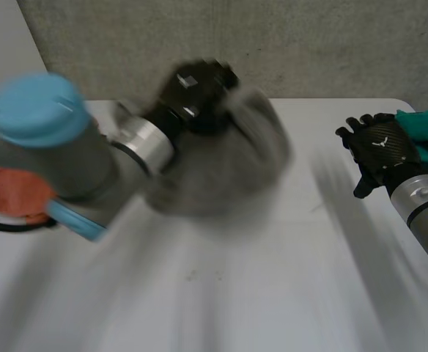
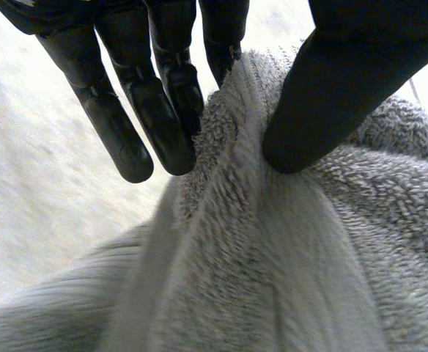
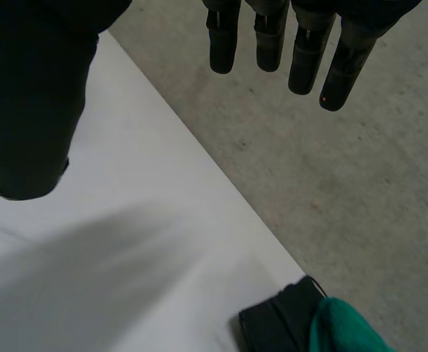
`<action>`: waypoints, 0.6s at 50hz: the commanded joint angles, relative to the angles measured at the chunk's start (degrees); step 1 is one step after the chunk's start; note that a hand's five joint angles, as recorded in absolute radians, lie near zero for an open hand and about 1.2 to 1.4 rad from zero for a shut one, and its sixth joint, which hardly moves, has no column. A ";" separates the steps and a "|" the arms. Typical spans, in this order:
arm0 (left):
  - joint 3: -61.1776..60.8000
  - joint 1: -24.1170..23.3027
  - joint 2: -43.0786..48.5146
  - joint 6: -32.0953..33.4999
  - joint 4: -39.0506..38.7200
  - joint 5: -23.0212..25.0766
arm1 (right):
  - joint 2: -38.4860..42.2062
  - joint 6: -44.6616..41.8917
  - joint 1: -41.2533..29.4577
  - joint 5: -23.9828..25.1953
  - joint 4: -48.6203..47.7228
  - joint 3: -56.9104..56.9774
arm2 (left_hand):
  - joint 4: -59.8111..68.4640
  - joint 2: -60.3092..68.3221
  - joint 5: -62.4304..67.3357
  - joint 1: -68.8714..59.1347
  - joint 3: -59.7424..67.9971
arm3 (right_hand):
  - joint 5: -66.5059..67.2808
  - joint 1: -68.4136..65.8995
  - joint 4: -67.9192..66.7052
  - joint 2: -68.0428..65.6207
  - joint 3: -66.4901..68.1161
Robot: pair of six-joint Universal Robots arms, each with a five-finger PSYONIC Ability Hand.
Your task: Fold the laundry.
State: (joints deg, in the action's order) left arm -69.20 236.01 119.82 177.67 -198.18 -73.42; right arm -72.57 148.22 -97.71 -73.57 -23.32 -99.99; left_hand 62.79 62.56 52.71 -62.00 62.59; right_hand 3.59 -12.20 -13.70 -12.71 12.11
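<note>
Left hand [image 2: 163, 117] pinches a ridge of the towel [image 2: 287, 242] between thumb and fingers; the rest hangs bunched below, over the far middle of the desk [image 1: 272, 279]. The hold is narrow, so I reckon the thick pile could slip out, or the towel land crumpled with no edge to find. My right hand [image 3: 302, 51] hangs open at the desk's edge by a green cloth [image 3: 342, 326], too far off to catch it. An orange cloth [image 1: 12, 191] lies at my left.
</note>
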 commanded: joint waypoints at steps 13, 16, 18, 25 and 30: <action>-6.72 0.84 -3.44 8.38 2.97 -3.39 | -0.55 0.14 0.33 -1.49 9.05 4.36 | -47.71 -47.48 -47.63 46.92 -47.51 | -3.59 2.20 3.70 2.71 -2.11; -8.23 0.94 -5.56 9.27 4.29 -3.39 | -0.90 -0.21 0.33 -0.79 14.60 5.60 | -45.35 -45.12 -45.27 44.56 -45.15 | -3.59 2.20 3.70 2.71 -2.11; -9.28 0.68 -6.18 9.97 5.70 -3.39 | -0.99 -0.30 0.15 0.53 20.66 6.83 | -43.50 -43.27 -43.42 42.71 -43.29 | -3.59 2.20 3.70 2.71 -2.11; -7.27 -3.53 -0.93 14.44 8.77 -4.35 | -0.90 -0.30 -0.20 3.78 27.72 7.27 | -39.12 -38.90 -39.04 38.34 -38.92 | -3.59 2.20 3.70 2.71 -2.11; -5.42 -4.42 2.52 19.28 10.89 -10.59 | 0.32 -0.39 -1.43 3.70 23.15 6.83 | -39.45 -39.22 -39.37 38.66 -39.25 | -3.59 2.20 3.70 2.71 -2.11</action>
State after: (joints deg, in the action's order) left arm -77.78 234.33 116.13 190.38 -190.20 -77.37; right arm -73.53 147.87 -97.84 -70.71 3.63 -92.51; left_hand 19.28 19.23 9.60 -19.24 19.07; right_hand 3.59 -12.20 -13.70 -12.71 12.11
